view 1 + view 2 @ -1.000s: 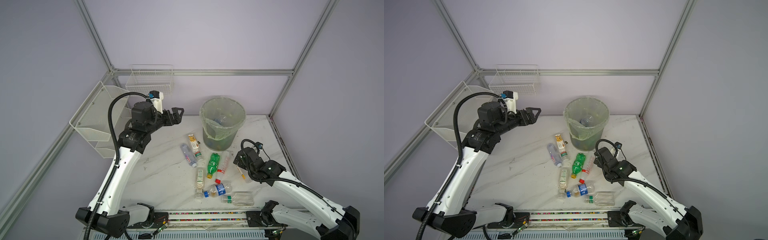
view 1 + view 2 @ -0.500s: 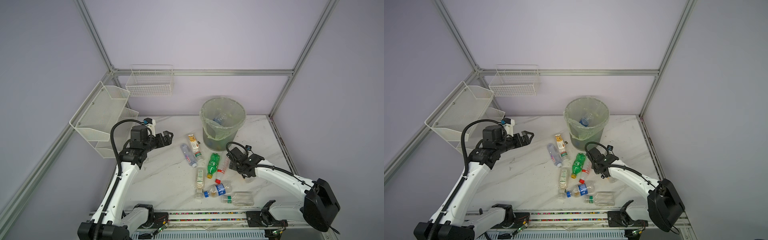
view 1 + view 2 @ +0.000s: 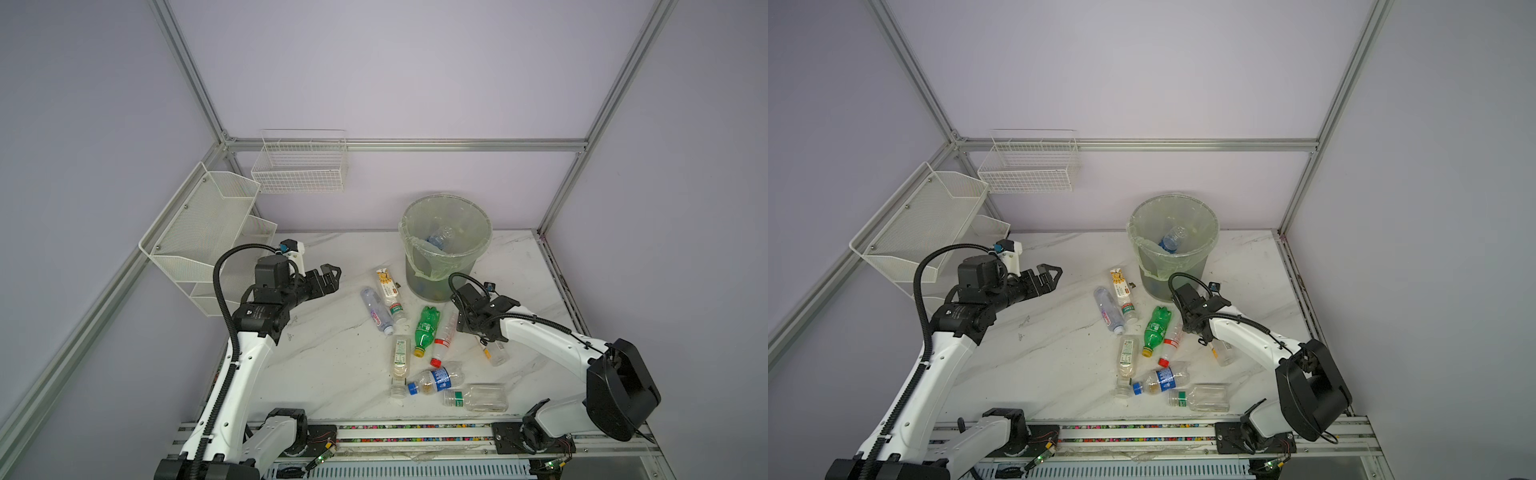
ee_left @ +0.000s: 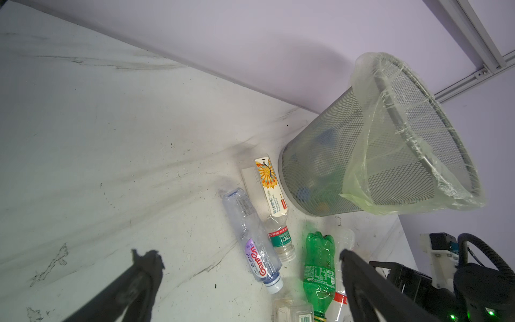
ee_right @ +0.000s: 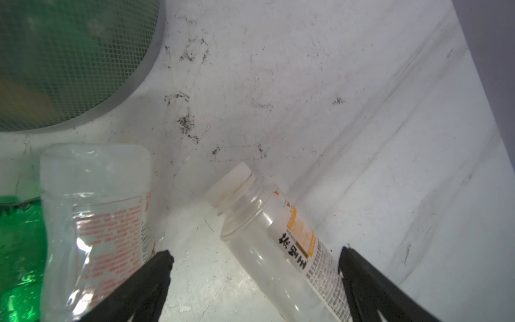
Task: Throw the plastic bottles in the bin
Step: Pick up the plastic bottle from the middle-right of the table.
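1. At the lower right of centre in both top views, the orange-label bottle (image 3: 495, 354) is found lying flat on the table (image 3: 324, 361), partly hidden under the right wrist.
2. In the right wrist view the right claw (image 5: 255, 259) is seen spread wide and empty, still held above that bottle. The body is framed between the two fingers, nearer one of them, and no contact can be made out.
3. The bottle's long axis is set obliquely to the line between the fingertips, with the white cap pointing away from the wrist. A squeeze across the body is judged feasible, though the slant may let the bottle pivot.
4. At centre left the left claw (image 3: 331, 277) is held open and empty above the table, well apart from every bottle. The right arm is therefore the nearer.
5. At upper centre the bin (image 3: 424, 286) is placed just behind the pile.
6. Eight bottles are counted on the table: one green bottle (image 3: 426, 330) and seven clear. One blue-labelled bottle is seen in the bin. Others behind the mesh cannot be counted.
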### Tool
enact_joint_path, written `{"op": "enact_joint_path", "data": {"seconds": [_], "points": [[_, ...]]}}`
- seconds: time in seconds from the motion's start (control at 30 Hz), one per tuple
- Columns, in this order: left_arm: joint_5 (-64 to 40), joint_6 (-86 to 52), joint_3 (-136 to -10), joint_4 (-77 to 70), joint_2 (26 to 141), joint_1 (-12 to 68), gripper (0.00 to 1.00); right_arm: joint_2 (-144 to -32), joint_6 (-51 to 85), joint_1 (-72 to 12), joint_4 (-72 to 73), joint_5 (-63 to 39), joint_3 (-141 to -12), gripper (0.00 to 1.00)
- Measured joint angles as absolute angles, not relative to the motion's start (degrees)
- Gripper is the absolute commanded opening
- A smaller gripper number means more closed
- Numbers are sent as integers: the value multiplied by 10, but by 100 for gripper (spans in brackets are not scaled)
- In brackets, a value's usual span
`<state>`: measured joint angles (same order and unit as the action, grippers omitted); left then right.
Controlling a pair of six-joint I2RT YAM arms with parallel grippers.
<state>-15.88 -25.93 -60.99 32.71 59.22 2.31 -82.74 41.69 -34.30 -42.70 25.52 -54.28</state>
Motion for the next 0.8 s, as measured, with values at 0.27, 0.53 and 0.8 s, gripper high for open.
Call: {"op": "enact_joint_path", "data": {"seconds": [0.27, 0.53, 0.8], "points": [[-163, -259, -604, 327, 592, 19, 100, -840, 390, -317, -427, 229, -538, 98], [-166, -260, -601, 327, 592, 18, 100, -860, 383, -317, -420, 202, -510, 97], [-174, -260, -601, 327, 592, 17, 100, -866, 388, -317, -404, 190, -496, 97]]}}
